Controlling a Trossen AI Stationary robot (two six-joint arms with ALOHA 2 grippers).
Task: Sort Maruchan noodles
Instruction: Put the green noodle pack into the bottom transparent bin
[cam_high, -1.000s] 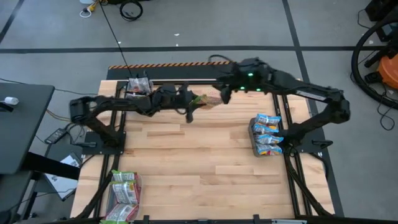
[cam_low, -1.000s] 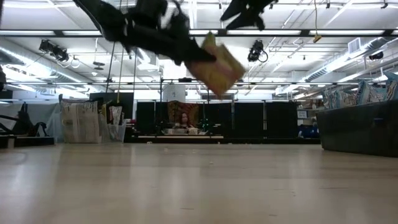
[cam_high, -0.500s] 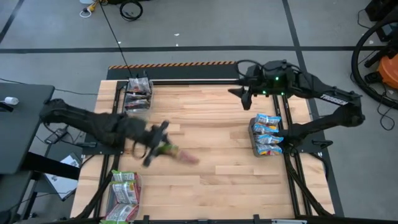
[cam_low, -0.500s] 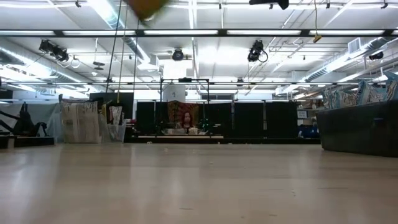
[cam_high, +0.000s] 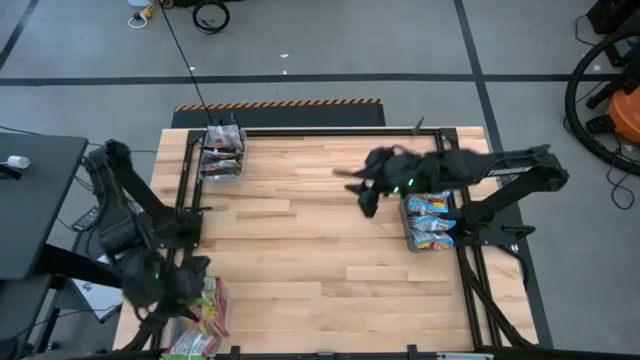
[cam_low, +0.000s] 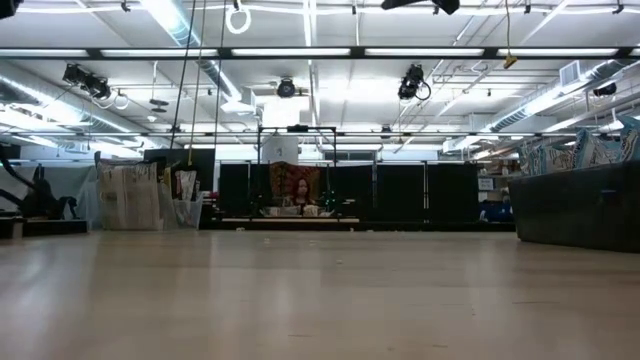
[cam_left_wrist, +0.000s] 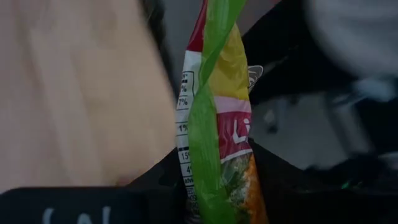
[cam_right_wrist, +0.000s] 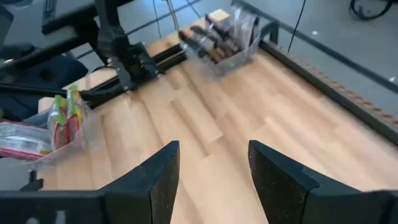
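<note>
Left hand (cam_high: 190, 283), pinching green-red packet (cam_left_wrist: 217, 143), over near-left corner bin (cam_high: 205, 320) w/ matching packets: release next. Right hand (cam_right_wrist: 211, 171) spread, mid-desk.

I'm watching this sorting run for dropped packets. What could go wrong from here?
The left pincer grips the green noodle packet only by one end, above the bin of green packets at the table's near-left corner; released off-centre, it could catch the bin's rim or fall past the table edge. The right pincer is open and empty.
</note>
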